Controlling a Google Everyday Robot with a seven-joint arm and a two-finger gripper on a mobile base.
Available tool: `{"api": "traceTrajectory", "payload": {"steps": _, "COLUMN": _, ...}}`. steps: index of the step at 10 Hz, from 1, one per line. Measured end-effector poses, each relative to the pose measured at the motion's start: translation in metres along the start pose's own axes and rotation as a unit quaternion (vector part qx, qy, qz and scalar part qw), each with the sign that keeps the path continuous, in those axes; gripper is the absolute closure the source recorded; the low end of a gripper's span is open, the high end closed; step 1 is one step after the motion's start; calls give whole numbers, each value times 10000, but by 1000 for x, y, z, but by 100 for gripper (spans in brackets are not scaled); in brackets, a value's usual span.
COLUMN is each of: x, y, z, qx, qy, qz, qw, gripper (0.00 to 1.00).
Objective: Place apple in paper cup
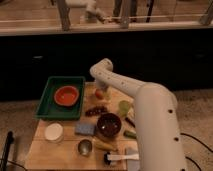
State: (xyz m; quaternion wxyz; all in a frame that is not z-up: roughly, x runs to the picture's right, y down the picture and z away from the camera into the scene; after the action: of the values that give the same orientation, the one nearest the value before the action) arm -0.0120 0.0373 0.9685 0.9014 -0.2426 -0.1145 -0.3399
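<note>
The apple (99,93), small and orange-red, sits on the wooden table near its far edge, right of the green tray. My gripper (101,88) hangs at the end of the white arm right over the apple, and the arm hides most of it. The paper cup (53,132), short and white with a wide pale rim, stands at the table's front left, well away from the apple and the gripper.
A green tray (50,95) holds an orange bowl (67,95). A dark red grape bunch (96,110), a dark bowl (109,125), a light green cup (124,107), a blue sponge (85,128), a metal cup (85,146) and a white brush (122,157) crowd the table.
</note>
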Motion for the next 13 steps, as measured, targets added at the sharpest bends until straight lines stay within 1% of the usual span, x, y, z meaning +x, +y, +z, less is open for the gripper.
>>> {"api": "traceTrajectory", "payload": {"steps": 3, "x": 1, "y": 1, "z": -2, "qx": 121, "qy": -74, "qz": 48, "qw": 9999, "gripper": 74}}
{"api": "traceTrajectory", "payload": {"steps": 4, "x": -1, "y": -1, "z": -8, "qx": 188, "qy": -52, "qz": 18, "qw": 9998, "gripper": 86}}
{"api": "traceTrajectory", "payload": {"steps": 5, "x": -4, "y": -3, "z": -19, "qx": 252, "qy": -7, "qz": -21, "qw": 9997, "gripper": 95}}
{"api": "traceTrajectory", "payload": {"steps": 6, "x": -5, "y": -5, "z": -29, "qx": 295, "qy": 38, "qz": -61, "qw": 9995, "gripper": 99}}
{"api": "traceTrajectory", "payload": {"steps": 7, "x": -9, "y": -8, "z": -44, "qx": 358, "qy": 81, "qz": -145, "qw": 9992, "gripper": 100}}
{"api": "traceTrajectory", "payload": {"steps": 8, "x": -13, "y": -11, "z": -53, "qx": 398, "qy": 113, "qz": -215, "qw": 9989, "gripper": 100}}
{"api": "traceTrajectory", "payload": {"steps": 10, "x": -21, "y": -16, "z": -62, "qx": 456, "qy": 101, "qz": -372, "qw": 9982, "gripper": 100}}
{"api": "traceTrajectory", "payload": {"steps": 13, "x": -31, "y": -20, "z": -70, "qx": 463, "qy": -8, "qz": -542, "qw": 9975, "gripper": 100}}
